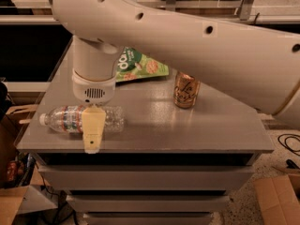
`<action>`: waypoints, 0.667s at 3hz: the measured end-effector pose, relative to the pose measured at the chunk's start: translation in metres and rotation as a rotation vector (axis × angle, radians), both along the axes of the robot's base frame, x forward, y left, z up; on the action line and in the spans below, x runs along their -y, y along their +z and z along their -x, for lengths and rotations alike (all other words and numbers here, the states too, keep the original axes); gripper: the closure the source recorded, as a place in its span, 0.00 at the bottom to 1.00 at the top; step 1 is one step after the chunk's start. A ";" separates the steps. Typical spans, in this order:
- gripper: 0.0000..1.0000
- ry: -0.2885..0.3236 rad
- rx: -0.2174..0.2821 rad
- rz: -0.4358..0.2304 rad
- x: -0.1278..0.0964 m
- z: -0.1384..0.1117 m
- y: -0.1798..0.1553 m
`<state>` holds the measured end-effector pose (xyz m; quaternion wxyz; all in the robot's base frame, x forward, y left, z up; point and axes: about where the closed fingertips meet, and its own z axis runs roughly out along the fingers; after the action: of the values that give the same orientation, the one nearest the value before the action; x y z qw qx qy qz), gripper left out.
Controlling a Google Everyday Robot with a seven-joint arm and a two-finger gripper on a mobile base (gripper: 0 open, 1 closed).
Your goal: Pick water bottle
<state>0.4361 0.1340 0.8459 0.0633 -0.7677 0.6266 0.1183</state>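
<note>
A: Leftmost first. Where is the bottle (68, 119) against the can (186, 90)?
B: Well left of the can and somewhat nearer the viewer. It lies on its side on the table (211, 130), with the cap (43, 119) pointing away from the can.

A: Gripper?
B: The gripper (93, 136) is also left of the can, hanging down across the bottle's middle. Spread or pressed together, cannot tell. It shows edge-on and hides its own far side. Cannot tell whether it touches the bottle.

A: What could go wrong?
B: My read is rolling. The bottle is round, looks light, and lies flat. If one side makes contact before the other, it could roll toward the near table edge. That edge is close, so it could go over.

A: And the squeeze?
B: Thin ribbed plastic probably gives. If the gripper closes too hard, the bottle may buckle or squirt out sideways. Too soft, and it slips on the lift. If the hold ends up off-centre, one end would sag.

A: Further right?
B: A green bag (140, 65) lies behind and left of the can, and the wrist overlaps its corner in this view. The can stands upright, well apart from the bottle. The arm (197, 46) passes above the can. A careless lift might clip it, though the height gap can't be judged.
</note>
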 end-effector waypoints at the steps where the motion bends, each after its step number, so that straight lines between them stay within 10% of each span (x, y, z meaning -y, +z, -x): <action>1: 0.41 0.005 -0.011 -0.010 -0.006 -0.002 -0.005; 2: 0.66 0.016 -0.011 -0.024 -0.012 -0.005 -0.005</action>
<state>0.4414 0.1460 0.8410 0.0683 -0.7713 0.6193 0.1304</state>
